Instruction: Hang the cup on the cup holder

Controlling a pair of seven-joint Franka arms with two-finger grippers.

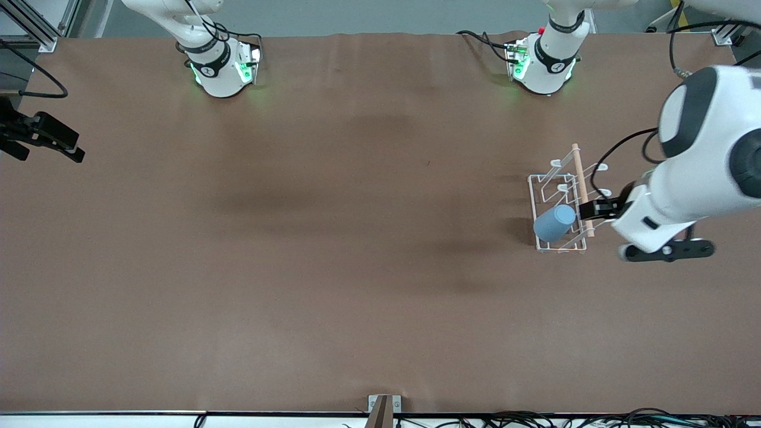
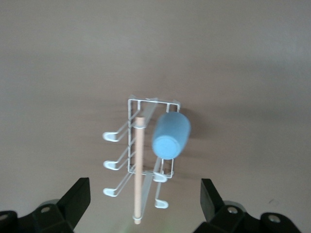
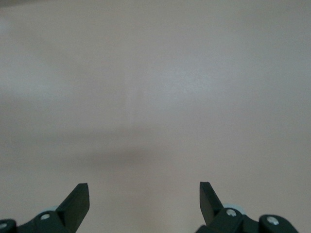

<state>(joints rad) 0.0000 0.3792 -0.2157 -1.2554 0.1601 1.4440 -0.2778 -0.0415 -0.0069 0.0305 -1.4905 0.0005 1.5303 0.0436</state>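
The light-blue cup (image 1: 554, 222) hangs mouth-down over a prong of the cup holder (image 1: 559, 205) near the table's left-arm edge. The left gripper (image 2: 144, 204) hovers wide and empty beside it; the right gripper (image 3: 144, 201) waits, wide.

- The desk (image 1: 333, 249) is covered by a plain brown surface.
- The cup holder (image 1: 562, 205) is set directly on it, toward the left arm's end.
- The two robot bases are mounted along its edge farthest from the front camera.

No readable text, labels, brands or numbers on anything.
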